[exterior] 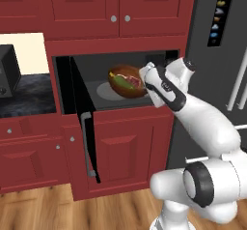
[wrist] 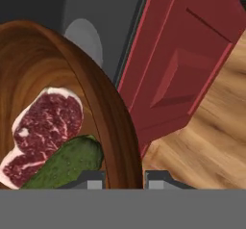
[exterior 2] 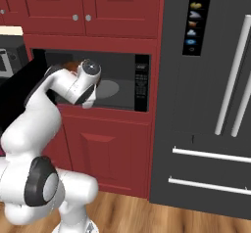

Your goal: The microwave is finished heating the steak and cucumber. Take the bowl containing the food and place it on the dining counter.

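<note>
While clamped on bowl (exterior: 126,81) rim, gripper (wrist: 124,177) at open microwave (exterior: 116,60).
Tilted bowl above turntable, steak (wrist: 43,132) and cucumber (wrist: 67,163) inside.

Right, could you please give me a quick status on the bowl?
Hand shut on bowl rim. Bowl tilted, steak and cucumber inside, at the microwave mouth. Open door to the left.

Glossy wood-grain bowl (wrist: 110,112), marbled raw-looking steak (wrist: 45,127), bumpy matt cucumber (wrist: 67,163), smooth grey microwave (exterior: 96,64) interior, plank-wood floor (wrist: 206,146)
</note>
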You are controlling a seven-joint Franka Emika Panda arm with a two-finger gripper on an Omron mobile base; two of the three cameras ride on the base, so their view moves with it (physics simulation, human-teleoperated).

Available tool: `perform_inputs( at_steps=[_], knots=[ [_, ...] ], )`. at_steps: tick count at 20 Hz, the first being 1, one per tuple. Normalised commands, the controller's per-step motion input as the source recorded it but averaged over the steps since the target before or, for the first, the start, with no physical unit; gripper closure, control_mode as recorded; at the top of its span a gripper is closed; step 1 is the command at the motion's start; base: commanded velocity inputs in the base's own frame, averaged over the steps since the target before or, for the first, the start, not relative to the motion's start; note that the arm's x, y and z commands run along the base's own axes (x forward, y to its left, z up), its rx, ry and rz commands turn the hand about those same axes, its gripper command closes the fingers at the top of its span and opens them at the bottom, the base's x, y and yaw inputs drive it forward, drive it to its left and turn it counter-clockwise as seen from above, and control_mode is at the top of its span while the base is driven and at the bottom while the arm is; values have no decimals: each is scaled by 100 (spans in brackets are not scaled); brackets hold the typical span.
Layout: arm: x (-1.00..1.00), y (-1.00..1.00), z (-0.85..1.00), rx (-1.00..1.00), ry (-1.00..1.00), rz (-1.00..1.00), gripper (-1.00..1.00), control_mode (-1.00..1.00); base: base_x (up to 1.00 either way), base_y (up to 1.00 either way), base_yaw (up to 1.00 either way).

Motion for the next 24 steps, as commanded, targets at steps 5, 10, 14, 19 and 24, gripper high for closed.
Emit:
perform_inputs(
  at_steps=[5, 10, 14, 19, 24],
  knots=[
    [-100, -23, 22, -15, 10, 1, 100, -100, 0, 0, 0],
    [-41, -4, 0, -1, -4, 1, 100, -100, 0, 0, 0],
    [0, 0, 0, 0, 0, 0, 100, -100, 0, 0, 0],
    [-17, -14, 0, 0, 0, 0, 100, -100, 0, 0, 0],
    [0, 0, 0, 0, 0, 0, 100, 100, -92, -92, 5]
  ],
)
